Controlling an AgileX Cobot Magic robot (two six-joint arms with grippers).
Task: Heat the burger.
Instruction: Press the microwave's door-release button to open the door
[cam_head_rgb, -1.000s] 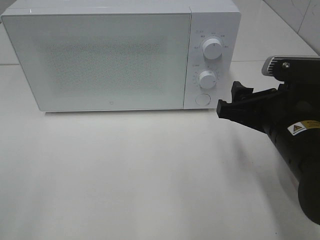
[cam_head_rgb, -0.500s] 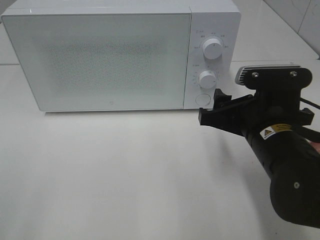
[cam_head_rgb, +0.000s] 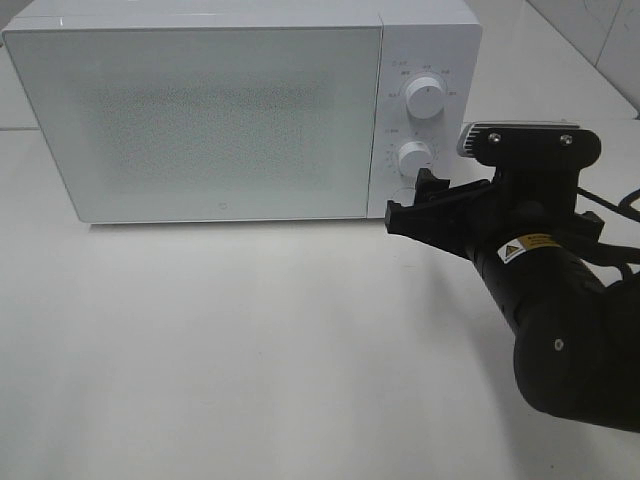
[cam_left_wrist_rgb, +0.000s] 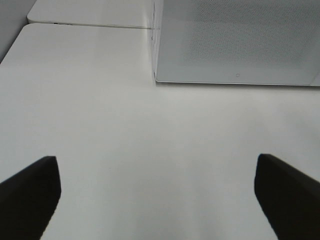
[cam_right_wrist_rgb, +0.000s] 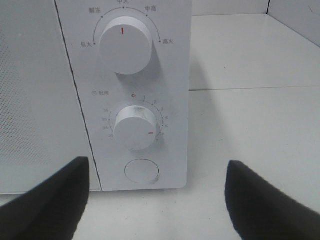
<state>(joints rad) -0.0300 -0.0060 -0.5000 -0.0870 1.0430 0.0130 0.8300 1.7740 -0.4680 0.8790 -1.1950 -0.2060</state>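
The white table (cam_head_rgb: 250, 350) carries the whole scene and is otherwise bare on its near side. At its far edge stands a white microwave (cam_head_rgb: 240, 110), front facing the near side. Its frosted, speckled door (cam_head_rgb: 200, 120) takes up most of the front and is shut. The burger does not show in any view, and its location cannot be told, as nothing can be made out through the door. The black right arm (cam_head_rgb: 560, 330) reaches in from the near right towards the control panel at the right end of the oven. The right gripper (cam_head_rgb: 408, 200) is released, its jaws set well apart with nothing between them. It is held just in front of the lower part of the panel, and contact with the panel cannot be confirmed. The left gripper (cam_left_wrist_rgb: 155, 159) is likewise released and holds nothing. Its two dark fingers (cam_left_wrist_rgb: 30, 197) hang over bare table on the near side of the oven's left corner. On the panel, the upper knob (cam_right_wrist_rgb: 125, 45) has its red line pointing straight up. The lower knob (cam_right_wrist_rgb: 136, 127) has its red line turned away from the red zero of its scale. The round button (cam_right_wrist_rgb: 142, 171) sits below both knobs, in line with the gap between the right jaws.
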